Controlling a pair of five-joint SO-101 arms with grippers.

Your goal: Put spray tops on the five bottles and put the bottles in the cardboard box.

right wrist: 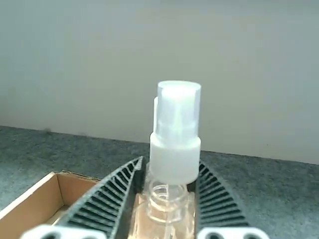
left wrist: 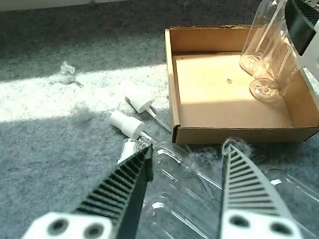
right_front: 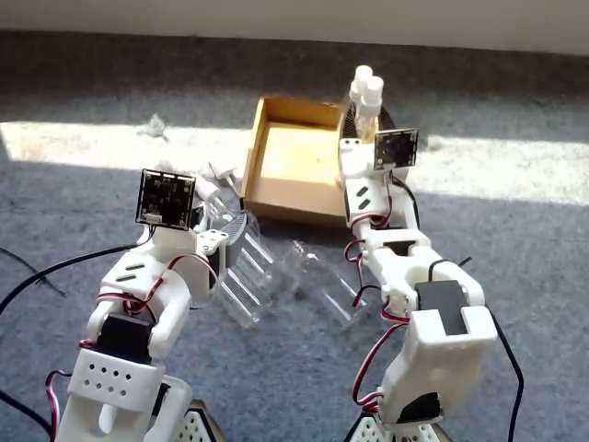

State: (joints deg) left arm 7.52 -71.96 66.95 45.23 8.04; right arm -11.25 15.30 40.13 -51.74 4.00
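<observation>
Bottle (right wrist: 164, 209) with its spray top on, upright at the far right corner of the cardboard box (right_front: 293, 214), gripped by the right gripper (right wrist: 170, 163).
The right gripper's ribbed fingers are closed against both sides of the bottle below the top, and a second bottle (left wrist: 251, 42) stands just beside it, farther off. The left gripper (left wrist: 188, 147) hangs partly open and holds nothing, above clear bottles (left wrist: 179, 186) lying on the carpet (left wrist: 50, 164) just near of the box. Loose spray tops (left wrist: 125, 123) lie to the box's left.
</observation>
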